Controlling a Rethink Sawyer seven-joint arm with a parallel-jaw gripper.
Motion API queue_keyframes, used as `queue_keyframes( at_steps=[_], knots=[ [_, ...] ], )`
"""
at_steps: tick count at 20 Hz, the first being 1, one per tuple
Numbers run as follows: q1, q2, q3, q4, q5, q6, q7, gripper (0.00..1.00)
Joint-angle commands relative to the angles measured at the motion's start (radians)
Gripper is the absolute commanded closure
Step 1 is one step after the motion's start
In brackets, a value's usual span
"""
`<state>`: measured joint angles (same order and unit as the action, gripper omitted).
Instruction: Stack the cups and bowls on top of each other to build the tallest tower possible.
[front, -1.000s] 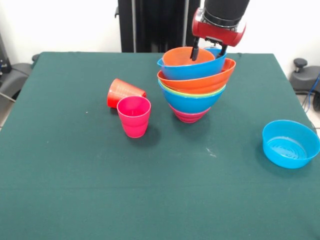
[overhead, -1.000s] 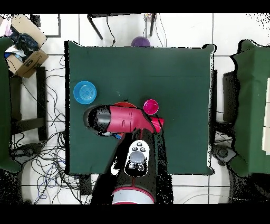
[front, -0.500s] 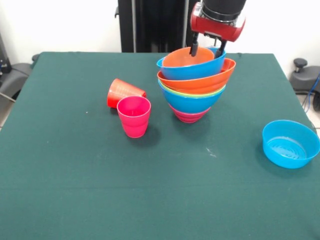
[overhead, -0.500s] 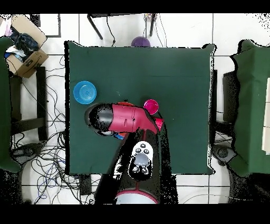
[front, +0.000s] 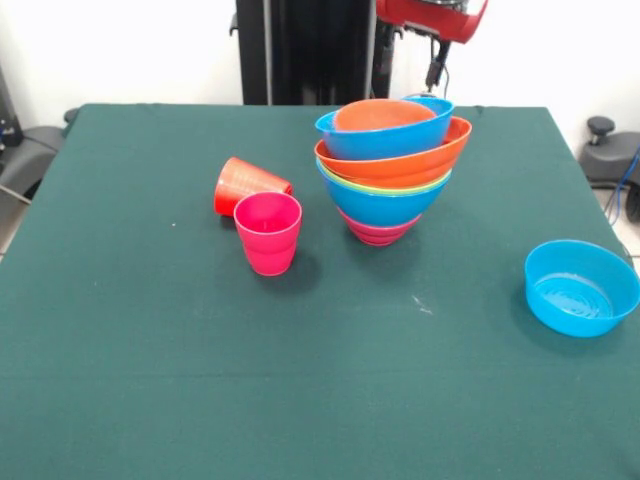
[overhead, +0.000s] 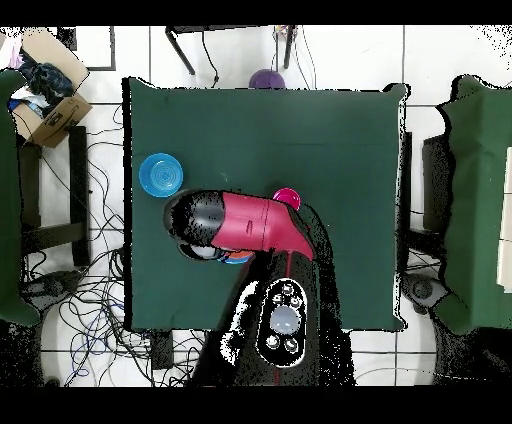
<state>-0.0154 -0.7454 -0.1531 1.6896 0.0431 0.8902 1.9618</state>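
Dark green cloth-covered surface fills front view, white wall behind it. Black upright panel against wall at far edge. Overhead: pale tiled floor all round, tangle of cables off one side edge. Open cardboard box beyond a corner. Green-covered table off opposite side. Black stand legs beyond another edge.

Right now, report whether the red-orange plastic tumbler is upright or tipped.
Tipped: the red-orange plastic tumbler lies on its side behind the upright pink cup.
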Motion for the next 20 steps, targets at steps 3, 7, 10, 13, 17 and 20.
queue_keyframes(
  at_steps=[3,7,10,13,17,20],
  knots=[
    [-0.064,-0.02,0.117,-0.091,0.0,0.142,-0.022,0.0],
    [-0.092,0.007,0.116,-0.15,-0.036,0.148,-0.048,0.0],
    [-0.119,0.057,0.114,-0.219,-0.068,0.12,-0.061,0.0],
    [-0.143,0.103,0.115,-0.29,-0.088,0.096,-0.072,0.0],
    [-0.17,0.184,0.117,-0.424,-0.112,0.09,-0.077,0.0],
    [-0.178,0.241,0.114,-0.492,-0.117,0.074,-0.056,0.0]
  ],
)
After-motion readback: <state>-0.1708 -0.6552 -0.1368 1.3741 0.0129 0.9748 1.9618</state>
